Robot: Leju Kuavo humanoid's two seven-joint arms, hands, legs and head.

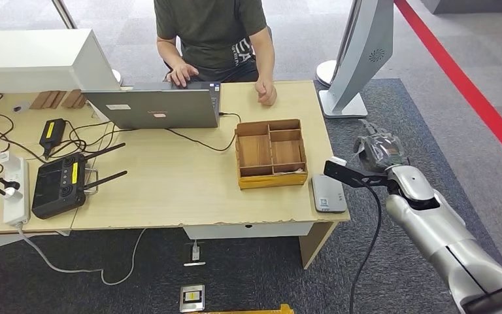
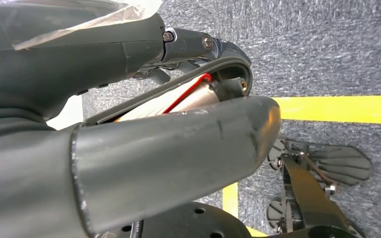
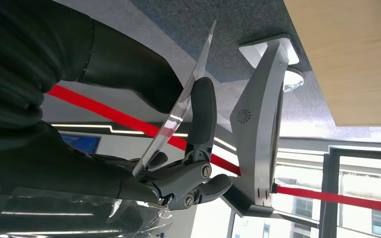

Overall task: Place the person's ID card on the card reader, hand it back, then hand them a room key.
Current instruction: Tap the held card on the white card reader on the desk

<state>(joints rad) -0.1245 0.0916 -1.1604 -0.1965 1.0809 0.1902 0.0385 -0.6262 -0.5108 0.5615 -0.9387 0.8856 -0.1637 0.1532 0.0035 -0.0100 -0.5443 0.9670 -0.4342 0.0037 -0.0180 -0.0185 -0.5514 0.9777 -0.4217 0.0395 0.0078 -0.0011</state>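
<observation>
My right hand hovers over the carpet just off the table's right edge, beyond the grey card reader that lies on the front right corner. A thin clear card, seen edge-on, is pinched between its thumb and a dark finger. A wooden compartment box stands left of the reader, with something flat in its front slot. The person sits at the far side, one hand resting on the table, the other on the laptop. My left hand hangs over the floor; its finger spread is unclear.
A white floor stand rises just beyond my right hand. On the left of the table lie a black controller with antennas, a power strip and tangled cables. Red tape crosses the carpet on the right.
</observation>
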